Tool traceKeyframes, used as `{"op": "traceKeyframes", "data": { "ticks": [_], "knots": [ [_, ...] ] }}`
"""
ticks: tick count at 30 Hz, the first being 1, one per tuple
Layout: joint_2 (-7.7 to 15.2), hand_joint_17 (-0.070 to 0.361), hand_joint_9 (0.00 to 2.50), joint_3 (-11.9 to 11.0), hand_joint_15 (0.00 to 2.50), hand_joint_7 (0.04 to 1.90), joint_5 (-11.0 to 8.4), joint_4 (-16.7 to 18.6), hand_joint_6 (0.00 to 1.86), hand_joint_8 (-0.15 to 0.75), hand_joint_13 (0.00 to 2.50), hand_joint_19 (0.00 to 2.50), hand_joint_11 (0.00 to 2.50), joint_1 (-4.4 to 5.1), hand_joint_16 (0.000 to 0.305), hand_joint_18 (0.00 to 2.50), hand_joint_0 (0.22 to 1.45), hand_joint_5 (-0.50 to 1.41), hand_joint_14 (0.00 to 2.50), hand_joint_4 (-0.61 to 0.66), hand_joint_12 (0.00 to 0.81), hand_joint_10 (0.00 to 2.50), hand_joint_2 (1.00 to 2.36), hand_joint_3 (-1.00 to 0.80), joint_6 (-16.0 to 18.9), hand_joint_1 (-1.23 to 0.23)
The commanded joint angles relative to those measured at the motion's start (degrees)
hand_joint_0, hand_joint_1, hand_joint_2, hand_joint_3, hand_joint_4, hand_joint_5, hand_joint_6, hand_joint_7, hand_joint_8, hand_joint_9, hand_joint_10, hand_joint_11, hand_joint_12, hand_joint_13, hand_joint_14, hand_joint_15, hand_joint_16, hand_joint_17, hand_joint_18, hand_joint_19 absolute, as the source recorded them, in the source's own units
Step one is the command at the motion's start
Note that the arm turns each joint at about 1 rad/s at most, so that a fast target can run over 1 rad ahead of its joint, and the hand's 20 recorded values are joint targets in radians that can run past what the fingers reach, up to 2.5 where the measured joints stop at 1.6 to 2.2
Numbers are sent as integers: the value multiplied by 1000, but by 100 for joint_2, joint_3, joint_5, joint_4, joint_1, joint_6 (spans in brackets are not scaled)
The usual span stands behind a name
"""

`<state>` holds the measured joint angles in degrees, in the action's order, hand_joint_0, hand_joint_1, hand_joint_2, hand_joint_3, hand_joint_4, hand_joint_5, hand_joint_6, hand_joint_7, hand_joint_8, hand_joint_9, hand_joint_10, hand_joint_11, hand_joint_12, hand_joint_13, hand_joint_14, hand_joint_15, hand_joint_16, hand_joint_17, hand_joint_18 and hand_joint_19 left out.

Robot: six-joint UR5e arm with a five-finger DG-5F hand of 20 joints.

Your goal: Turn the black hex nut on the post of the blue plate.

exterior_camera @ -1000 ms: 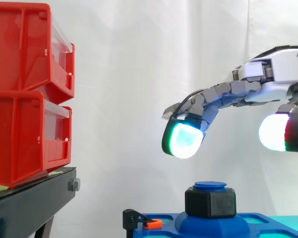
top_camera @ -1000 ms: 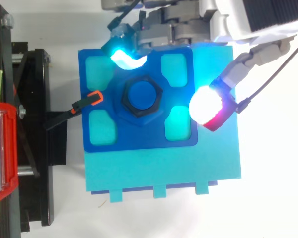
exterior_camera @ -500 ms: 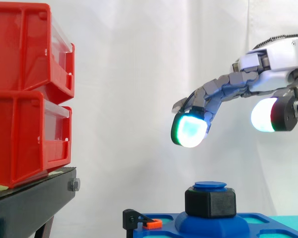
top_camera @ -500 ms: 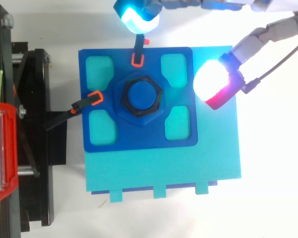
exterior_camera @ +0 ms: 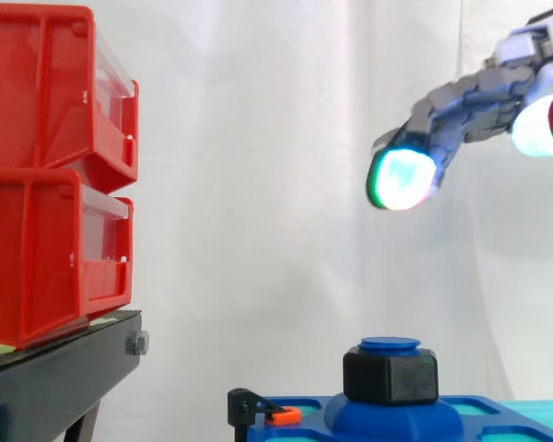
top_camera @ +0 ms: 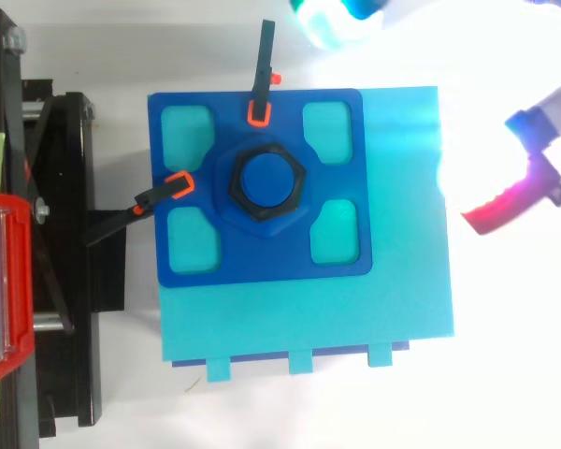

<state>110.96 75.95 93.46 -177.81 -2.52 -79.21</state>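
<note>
Hand [exterior_camera: 465, 94] hangs high in the upper right of the side view, its fingers stretched out and loosely spread, with nothing between them. One fingertip [exterior_camera: 401, 180] glows cyan-green and points down and to the left. A second pad [exterior_camera: 537, 126], white with a red edge, sits farther right.

The black nut [exterior_camera: 390, 376] is on the blue post [exterior_camera: 390, 344] at the middle of the blue plate [top_camera: 262, 254], which lies on a teal block [top_camera: 309, 318]. Two small black clamps with orange tips, one [top_camera: 258, 110] at the plate's far edge and one [top_camera: 174, 185] at its left edge, grip the plate.

From the side, the cyan fingertip looks almost straight above the nut, with a wide stretch of bare curtain between them. The top view corrects this. That fingertip [top_camera: 329, 21] lies past the plate's upper edge, and the red-edged pad [top_camera: 500, 198] is off the block's right side. The nut therefore lies well below the hand and toward the lower left in the top view.

The post stands upright, so the hand would probably have to come back over the plate's centre and then drop straight down, placing its pads on opposite flats of the nut.
</note>
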Motion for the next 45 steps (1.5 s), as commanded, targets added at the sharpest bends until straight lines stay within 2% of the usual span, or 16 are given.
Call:
{"op": "traceKeyframes", "data": {
  "ticks": [1,5,12,17,21,22,23,27,29,31,33,34,39,40,41,45],
  "knots": [
    [-329,89,156,579,222,1017,-452,317,505,189,121,128,162,165,40,46,442,-126,3,433,203,517,1000,-500,459,-441],
    [-461,87,159,790,218,1021,-909,352,504,186,120,122,164,332,39,45,451,-124,4,429,197,541,1000,-500,987,-467],
    [-540,84,165,799,214,1031,-1190,9,505,171,115,117,200,507,37,39,467,-122,4,422,189,495,1000,-500,1496,-495],
    [-699,83,170,817,201,1037,-1533,-96,505,166,112,121,187,639,37,36,474,-120,4,410,185,538,1000,-500,1883,-494],
    [-769,82,170,843,198,1040,-1893,-334,505,164,109,123,190,771,37,36,477,-118,4,413,183,566,1000,-500,2481,-490],
    [-769,82,173,843,201,1042,-1893,-334,505,164,108,124,165,771,37,34,477,-117,4,411,183,608,1000,-500,2481,-489],
    [-778,81,172,843,201,1039,-2086,-422,504,165,108,126,170,859,36,40,478,-117,4,417,183,623,1000,-500,2990,-488],
    [-778,80,172,843,197,1045,-2412,-580,505,163,106,121,168,991,36,41,481,-116,3,417,180,653,1000,-500,3878,-483],
    [-769,81,174,843,202,1047,-2464,-597,505,164,106,127,151,1035,36,39,481,-114,4,408,180,683,1000,-500,4089,-483],
    [-769,81,174,843,193,1048,-2552,-694,505,164,105,122,146,1096,36,37,481,-114,3,406,179,686,1000,-500,4529,-483],
    [-769,80,175,843,183,1047,-2587,-747,504,157,104,116,150,1123,36,34,482,-114,3,405,180,654,1000,-500,4722,-483],
    [-769,80,173,843,182,1049,-2640,-799,505,156,103,117,156,1149,36,33,482,-114,3,411,179,655,1000,-500,5038,-483],
    [-769,81,170,852,182,1047,-2640,-879,505,152,100,116,160,1193,36,30,482,-113,4,409,182,663,1000,-500,5671,-484],
    [-769,81,170,852,178,1052,-2640,-879,505,152,100,116,162,1193,36,29,483,-113,4,403,181,661,1000,-500,5671,-484],
    [-769,81,168,852,183,1050,-2614,-879,505,151,99,118,168,1202,36,30,484,-112,3,412,181,670,1000,-500,6040,-486],
    [-760,79,178,852,182,1061,-2649,-887,505,148,96,119,194,1210,35,26,498,-108,3,392,174,674,1000,-500,6761,-532]
  ]
}}
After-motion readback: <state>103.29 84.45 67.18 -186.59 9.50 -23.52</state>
